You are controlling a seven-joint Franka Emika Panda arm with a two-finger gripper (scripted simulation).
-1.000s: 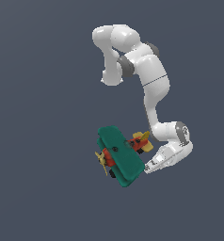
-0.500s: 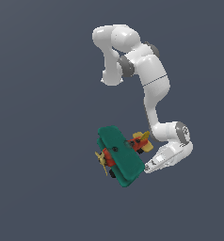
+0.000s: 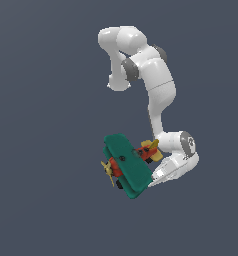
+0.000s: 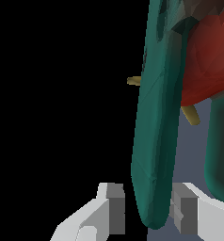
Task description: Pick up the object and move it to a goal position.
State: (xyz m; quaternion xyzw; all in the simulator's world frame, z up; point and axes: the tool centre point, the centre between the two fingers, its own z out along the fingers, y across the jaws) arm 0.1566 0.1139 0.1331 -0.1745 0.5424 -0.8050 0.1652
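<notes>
The small toy biplane (image 3: 125, 166) with teal-green rectangular wings, red body and yellow propeller sat low in the exterior view, just beside the white arm's wrist. The white two-fingered gripper (image 4: 149, 212) stood narrowly parted, one wing's rounded edge between its grey pads (image 4: 116, 207); contact could not be told.

One teal wing (image 4: 154, 141) of the toy biplane (image 3: 125, 165) fills the gap between the gripper (image 4: 149, 209) fingers, with a thin sliver of room on either side (neither pad visibly touches it). Beyond the fingertips the red body (image 4: 205, 61) and the second wing (image 4: 222, 141) block the way. Elsewhere around the pincer, nothing stands close.
</notes>
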